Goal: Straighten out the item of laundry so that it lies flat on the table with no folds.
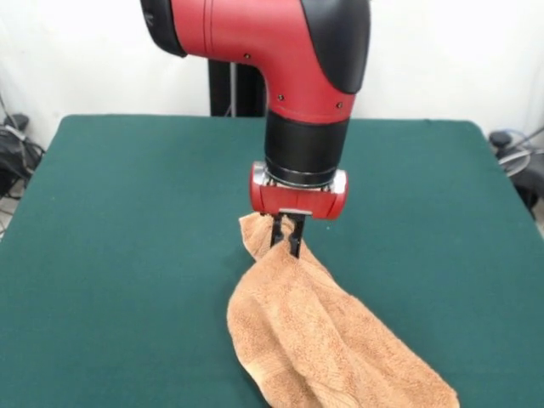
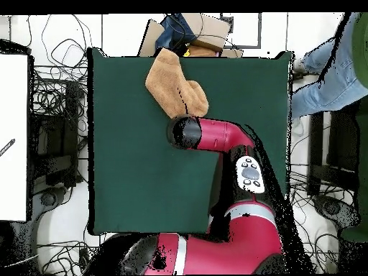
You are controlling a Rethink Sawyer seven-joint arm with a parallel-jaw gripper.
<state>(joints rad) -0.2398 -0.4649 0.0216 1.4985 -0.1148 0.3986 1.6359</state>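
Note:
The item of laundry (image 1: 323, 340), a light orange-tan terry towel, lies bunched and folded on the dark green table (image 1: 127, 221), running from mid-table toward the front right edge. Its upper end is pulled up off the cloth into a peak. My gripper (image 1: 286, 236) hangs straight down from the red arm and is shut on that raised end, its black fingers pinching the fabric. From overhead, the item of laundry (image 2: 172, 83) stretches from the arm's head to the table's (image 2: 136, 158) top edge, and the gripper itself is hidden under the arm.
Cables and dark gear lie off both table sides (image 1: 17, 153). Overhead, a person's jeans-clad leg (image 2: 323, 79) shows past the right edge, a cardboard box (image 2: 205, 32) beyond the top edge, and a white panel (image 2: 13, 136) at left.

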